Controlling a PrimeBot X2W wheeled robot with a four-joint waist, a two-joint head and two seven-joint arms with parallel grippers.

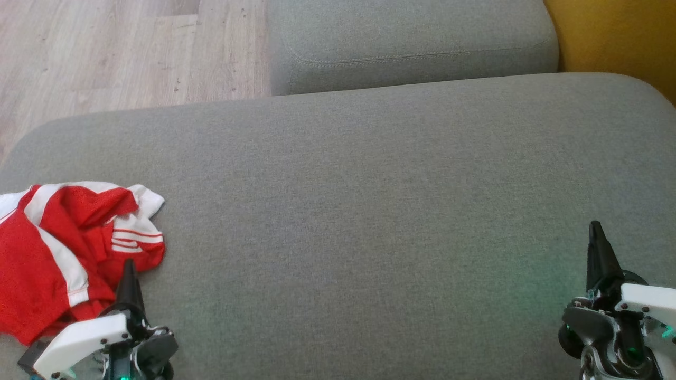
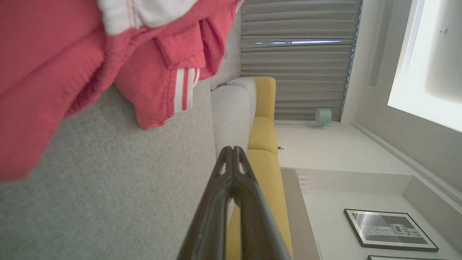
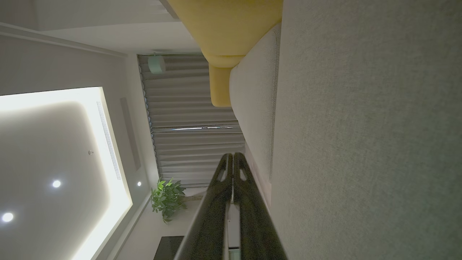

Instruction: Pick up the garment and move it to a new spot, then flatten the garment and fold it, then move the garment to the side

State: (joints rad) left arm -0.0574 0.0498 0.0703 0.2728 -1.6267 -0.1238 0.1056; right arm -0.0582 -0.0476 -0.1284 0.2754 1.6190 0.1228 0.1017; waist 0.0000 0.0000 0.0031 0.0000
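Note:
A red garment [image 1: 63, 248] with white stripes lies crumpled at the left edge of the grey sofa cushion [image 1: 369, 200]. My left gripper [image 1: 128, 266] is shut with nothing in it, its tips over the garment's near right edge. In the left wrist view the garment [image 2: 90, 61] bunches at the upper left, clear of the shut gripper [image 2: 232, 150]. At the lower right, my right gripper [image 1: 595, 228] hovers over bare cushion, shut and empty, its fingertips pressed together in the right wrist view [image 3: 232, 155].
A second grey cushion [image 1: 412, 42] sits behind the main one. Yellow upholstery [image 1: 612, 37] borders the back right. Wooden floor [image 1: 116, 53] lies beyond the cushion's far left edge. The cushion's middle and right are bare fabric.

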